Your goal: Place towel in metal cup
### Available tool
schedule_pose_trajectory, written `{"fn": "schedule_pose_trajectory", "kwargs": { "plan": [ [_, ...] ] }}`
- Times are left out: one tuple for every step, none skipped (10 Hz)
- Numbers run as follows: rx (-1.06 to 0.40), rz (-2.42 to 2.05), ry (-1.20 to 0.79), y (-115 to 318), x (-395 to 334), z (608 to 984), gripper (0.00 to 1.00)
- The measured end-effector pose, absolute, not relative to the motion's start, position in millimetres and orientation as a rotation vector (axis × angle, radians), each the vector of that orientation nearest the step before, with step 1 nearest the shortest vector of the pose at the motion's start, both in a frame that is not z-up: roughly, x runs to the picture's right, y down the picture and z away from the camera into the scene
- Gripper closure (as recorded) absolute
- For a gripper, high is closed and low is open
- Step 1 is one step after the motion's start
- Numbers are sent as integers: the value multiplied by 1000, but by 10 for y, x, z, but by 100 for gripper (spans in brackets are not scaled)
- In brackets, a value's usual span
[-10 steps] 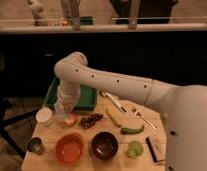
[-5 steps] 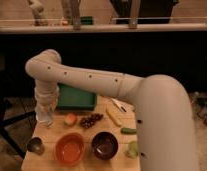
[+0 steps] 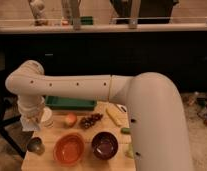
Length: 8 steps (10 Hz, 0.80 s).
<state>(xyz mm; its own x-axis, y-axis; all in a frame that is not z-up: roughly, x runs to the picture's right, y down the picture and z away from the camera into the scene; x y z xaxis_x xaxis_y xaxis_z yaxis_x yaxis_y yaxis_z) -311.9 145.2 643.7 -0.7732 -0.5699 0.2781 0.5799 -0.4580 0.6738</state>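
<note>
1. Holding the towel (image 3: 30, 124) clamped in our gripper (image 3: 31, 119), we hang above the table's left edge.
2. We should centre over the metal cup (image 3: 35, 145), just below, before lowering and releasing.

No legible text, label, brand or number is being shown anywhere as the gripper (image 3: 31, 121), fingers closed, is being held above the metal cup (image 3: 35, 145).

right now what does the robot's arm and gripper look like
The arm is a thick, smooth, off-white tube with rounded elbow joints, small dark dots along its length and a thin seam ring partway along. No loose cables show. The gripper sits at its lower left end, pale like the arm, above the table's left edge.
</note>
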Motion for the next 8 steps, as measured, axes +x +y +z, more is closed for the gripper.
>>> {"fn": "schedule_pose_trajectory", "kwargs": {
  "plan": [
    [-7,-2218,-1026,1511,-3150,6463,100],
    [0,-2211,-1024,1559,-3174,6486,100],
    [5,-2205,-1029,1614,-3203,6505,100],
    [6,-2202,-1037,1663,-3221,6516,100],
    [4,-2194,-1052,1737,-3244,6518,100],
    [-5,-2186,-1070,1827,-3251,6503,100],
    [-19,-2177,-1090,1931,-3251,6475,100],
    [-28,-2172,-1106,2010,-3259,6449,100]
  ]
}}
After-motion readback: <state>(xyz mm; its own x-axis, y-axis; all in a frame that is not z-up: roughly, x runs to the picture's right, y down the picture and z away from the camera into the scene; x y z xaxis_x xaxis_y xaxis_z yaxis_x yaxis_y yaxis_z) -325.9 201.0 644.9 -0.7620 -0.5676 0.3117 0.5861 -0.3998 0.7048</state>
